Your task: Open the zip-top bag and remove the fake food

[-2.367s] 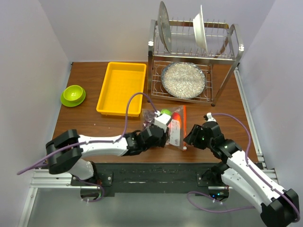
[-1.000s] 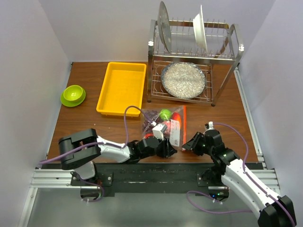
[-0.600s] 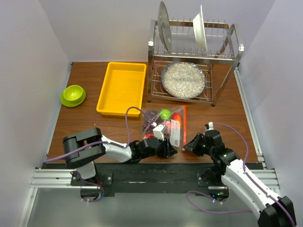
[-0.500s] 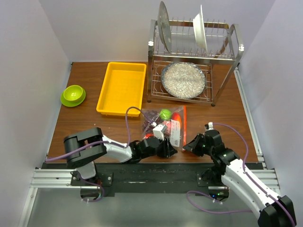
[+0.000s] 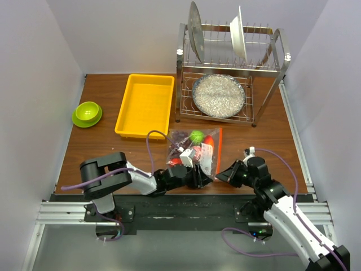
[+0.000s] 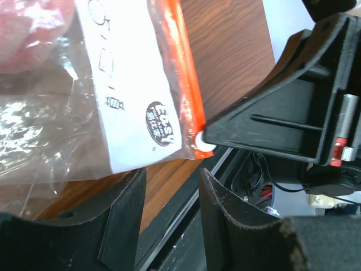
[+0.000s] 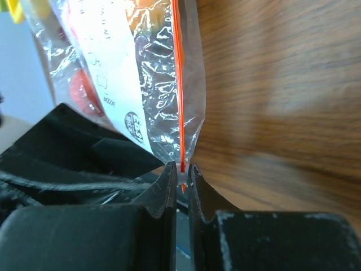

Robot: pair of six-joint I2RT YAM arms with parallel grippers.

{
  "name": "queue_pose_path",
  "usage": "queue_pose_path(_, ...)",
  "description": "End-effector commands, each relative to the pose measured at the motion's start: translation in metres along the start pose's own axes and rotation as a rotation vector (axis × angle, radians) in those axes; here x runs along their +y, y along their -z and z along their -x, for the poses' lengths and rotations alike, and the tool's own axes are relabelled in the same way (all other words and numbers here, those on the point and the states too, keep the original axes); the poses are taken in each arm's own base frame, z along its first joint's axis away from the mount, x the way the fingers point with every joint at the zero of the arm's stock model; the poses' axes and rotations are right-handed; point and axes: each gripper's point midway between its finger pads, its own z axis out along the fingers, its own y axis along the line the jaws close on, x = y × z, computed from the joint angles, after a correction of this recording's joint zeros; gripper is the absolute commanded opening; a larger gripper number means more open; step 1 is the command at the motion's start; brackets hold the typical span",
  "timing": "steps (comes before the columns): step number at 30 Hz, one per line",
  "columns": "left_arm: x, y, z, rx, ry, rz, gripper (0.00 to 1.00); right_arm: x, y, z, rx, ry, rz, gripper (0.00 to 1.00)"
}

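Right now the right hand (image 7: pixel 181 169) is pinched together on the near corner of the zip-top bag (image 7: pixel 152 96). Its two fingers press flat on either side of the orange zip strip (image 7: pixel 179 84), which runs straight away from the fingertips. In the left wrist view, a small white slider (image 6: pixel 204 148) at the end of that strip touches the tip of the right hand.

The left hand (image 6: pixel 171 179) has its fingers apart, and the brown bench (image 6: pixel 163 189) shows in the gap between them. The bag's printed white panel lies just ahead of the fingertips. Whether either finger touches the plastic I cannot tell.

From above, the two hands sit near each other at the near edge of the bench, left hand beside right, and the bag stretches away from both.

The fake food (image 7: pixel 84 84) is inside the bag. A green round fruit (image 5: pixel 196 135) is at the end farthest from the hands, with a dark grape bunch (image 5: pixel 179 139) just beside it. An orange-red piece (image 5: pixel 210 141) lies along the strip. A yellow tray (image 5: pixel 145 104) sits well beyond the left hand.
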Motion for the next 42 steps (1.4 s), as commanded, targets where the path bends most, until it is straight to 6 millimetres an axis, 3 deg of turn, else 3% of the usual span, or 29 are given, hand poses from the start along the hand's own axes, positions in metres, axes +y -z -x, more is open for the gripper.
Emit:
queue_pose_path(1, -0.015, 0.001, 0.015, -0.078, 0.073, -0.072, 0.47, 0.006, 0.007, -0.013, 0.059, -0.055, 0.033, 0.0)
queue_pose_path(11, -0.027, 0.001, 0.019, -0.102, 0.106, -0.121, 0.46, 0.003, 0.011, -0.019, 0.07, -0.09, 0.036, 0.0)
queue_pose_path(26, -0.027, -0.011, 0.011, -0.092, 0.136, -0.08, 0.4, 0.009, 0.014, -0.018, 0.06, -0.126, 0.067, 0.0)
queue_pose_path(29, -0.03, -0.014, 0.012, -0.095, 0.136, -0.075, 0.34, 0.009, 0.014, -0.018, 0.06, -0.127, 0.067, 0.0)
queue_pose_path(36, -0.029, -0.014, 0.011, -0.091, 0.133, -0.063, 0.05, 0.007, 0.013, -0.017, 0.051, -0.133, 0.065, 0.0)
queue_pose_path(38, -0.029, -0.014, 0.01, -0.085, 0.129, -0.059, 0.0, 0.007, 0.013, -0.018, 0.052, -0.133, 0.062, 0.0)
queue_pose_path(42, -0.031, -0.014, 0.008, -0.071, 0.119, -0.064, 0.0, 0.006, 0.014, -0.014, 0.033, -0.127, 0.054, 0.0)
